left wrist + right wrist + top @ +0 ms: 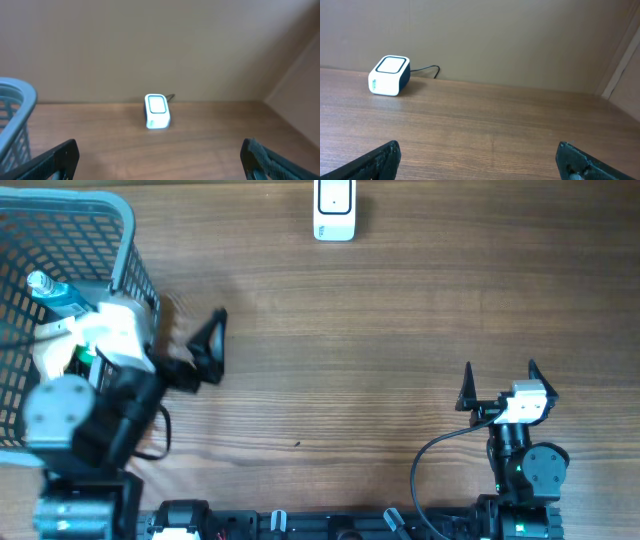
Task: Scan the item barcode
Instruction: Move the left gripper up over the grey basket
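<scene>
Above the table (350, 330), my left pincer (212, 348) and right pincer (500, 373) hover.
Both gape wide, empty; white scanner (334, 210) sits well apart.

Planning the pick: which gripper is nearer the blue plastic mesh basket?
Left. The left gripper is open just right of the blue plastic mesh basket; the right gripper is open far across the wooden table.

One scanner (334, 210), one basket (125, 225), one bottle (57, 293), two hands (212, 348) (500, 372)

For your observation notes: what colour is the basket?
Light blue basket, clearest in the overhead view.
</scene>
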You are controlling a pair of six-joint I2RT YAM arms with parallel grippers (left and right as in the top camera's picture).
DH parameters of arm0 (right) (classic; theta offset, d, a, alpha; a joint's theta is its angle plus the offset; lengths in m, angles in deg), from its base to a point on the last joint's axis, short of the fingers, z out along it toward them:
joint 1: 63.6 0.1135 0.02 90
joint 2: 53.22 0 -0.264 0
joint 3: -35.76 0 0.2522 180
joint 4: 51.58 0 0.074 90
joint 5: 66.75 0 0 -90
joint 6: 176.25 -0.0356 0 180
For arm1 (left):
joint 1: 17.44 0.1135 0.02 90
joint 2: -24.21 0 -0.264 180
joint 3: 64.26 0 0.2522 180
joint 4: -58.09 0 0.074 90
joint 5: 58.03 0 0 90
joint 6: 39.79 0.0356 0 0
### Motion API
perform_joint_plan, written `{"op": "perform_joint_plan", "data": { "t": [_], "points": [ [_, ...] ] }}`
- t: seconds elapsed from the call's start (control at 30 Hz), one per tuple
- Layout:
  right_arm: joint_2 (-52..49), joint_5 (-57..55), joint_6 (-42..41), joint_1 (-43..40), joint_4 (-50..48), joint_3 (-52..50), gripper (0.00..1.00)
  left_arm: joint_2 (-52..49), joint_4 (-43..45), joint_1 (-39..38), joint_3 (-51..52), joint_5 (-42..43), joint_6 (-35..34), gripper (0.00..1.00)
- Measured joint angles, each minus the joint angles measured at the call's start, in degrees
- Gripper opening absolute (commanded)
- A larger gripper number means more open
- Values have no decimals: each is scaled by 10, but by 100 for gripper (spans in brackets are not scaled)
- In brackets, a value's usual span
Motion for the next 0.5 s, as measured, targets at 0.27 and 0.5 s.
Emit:
{"op": "perform_joint_plan", "data": {
  "t": [0.27,0.5],
  "points": [
    [0,0,0,0,0,0,100,-21,-70,1,-78,16,-39,100],
    [0,0,0,0,0,0,100,-184,-308,37,-383,-1,-14,100]
  ]
}}
